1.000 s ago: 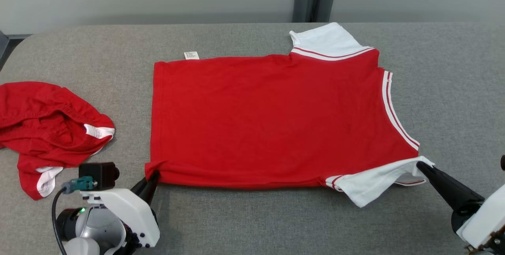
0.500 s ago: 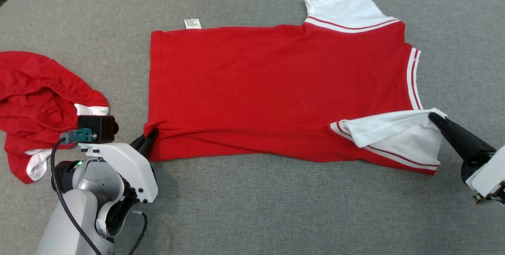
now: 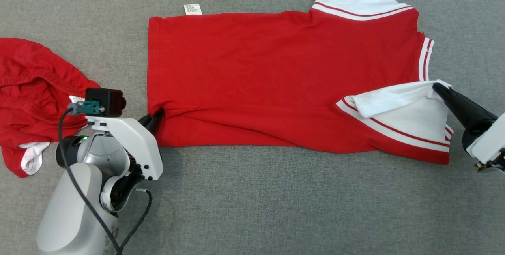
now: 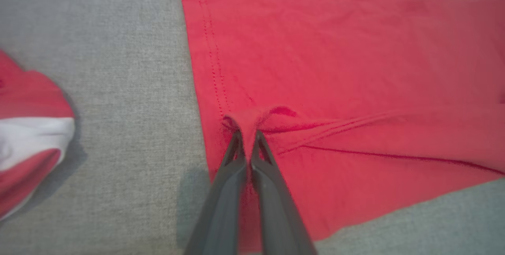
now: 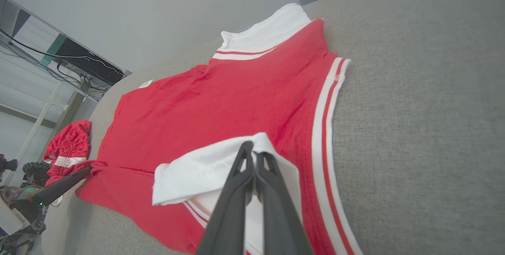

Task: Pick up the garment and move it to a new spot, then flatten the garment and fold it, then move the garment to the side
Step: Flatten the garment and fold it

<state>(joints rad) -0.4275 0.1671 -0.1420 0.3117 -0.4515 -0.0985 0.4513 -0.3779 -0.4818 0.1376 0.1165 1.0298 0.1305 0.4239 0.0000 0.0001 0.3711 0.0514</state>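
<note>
While the shirt (image 3: pixel 276 69) lies flattened on the table (image 3: pixel 256 207), the first fold appears under way. The left gripper (image 3: pixel 156 113) is clamped on the near hem corner (image 4: pixel 252 117) and the right gripper (image 3: pixel 437 87) on the white sleeve (image 3: pixel 398 109), which is turned inward. Judged outstanding: finishing the folds and moving the shirt aside.

Matt red knit cloth on garment (image 3: pixel 252 69), smooth, fine stitched hem; sleeves white cloth, ribbed striped trim. label (image 3: pixel 193 9) at garment's far edge: white, thin, printed; cloth or paper unclear. desk (image 3: pixel 276 207): grey woven cloth cover, coarse, matt. second garment (image 3: pixel 31 89) at desk's left edge: red cloth, slight sheen, puckered elastic band. left claw (image 4: pixel 246 134), right claw (image 5: pixel 255 150): dark, matt, plastic-looking. arm shell (image 3: pixel 130 140): glossy white plastic.
</note>
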